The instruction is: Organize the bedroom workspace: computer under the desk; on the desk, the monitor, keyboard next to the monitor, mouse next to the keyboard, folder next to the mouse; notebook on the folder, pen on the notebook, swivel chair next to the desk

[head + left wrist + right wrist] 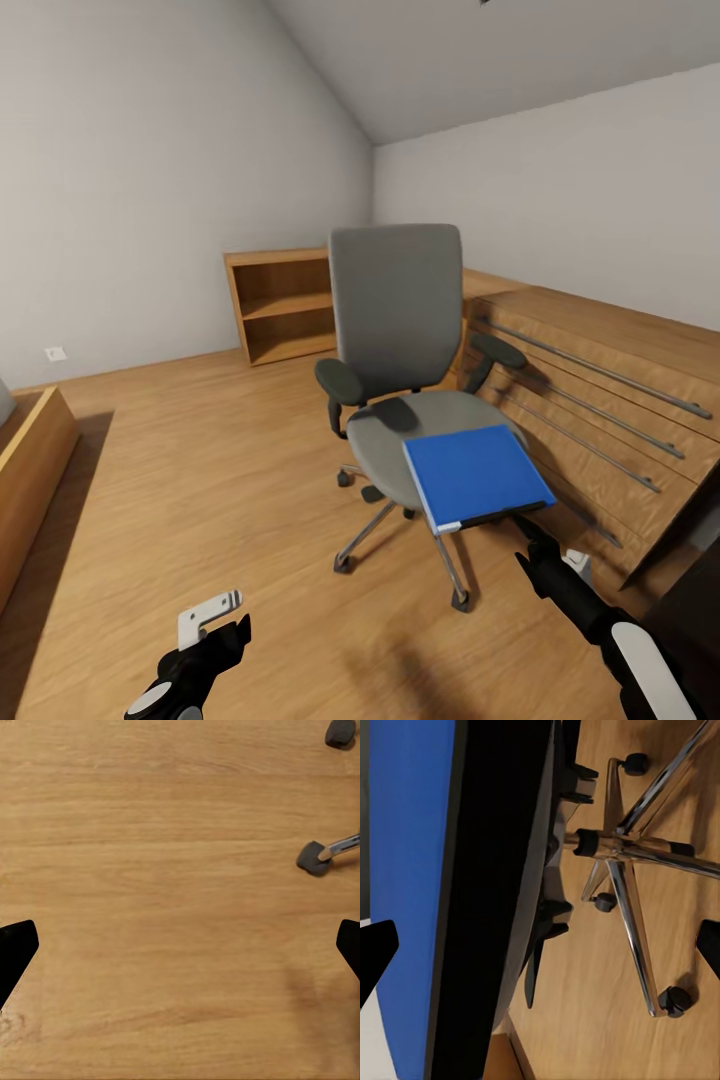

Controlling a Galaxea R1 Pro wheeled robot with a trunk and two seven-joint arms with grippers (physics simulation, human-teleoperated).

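Note:
The grey swivel chair (395,300) stands mid-room on the wooden floor, its seat facing me. A bright blue folder (475,475) lies flat on the seat and overhangs its front right edge. My right gripper (530,540) is open just below and in front of that overhanging corner. In the right wrist view the folder (412,870) and its dark edge lie between the wide-spread fingers of the right gripper (540,945), with the chair's metal star base (615,847) behind. My left gripper (232,632) hangs low at the left, open (180,945) over bare floor near a chair caster (315,859).
A light wooden chest of drawers (600,400) runs along the right wall close behind the chair. An open wooden bookshelf (285,305) stands at the back wall. A low wooden frame (30,470) sits at the far left. Open floor lies left of the chair.

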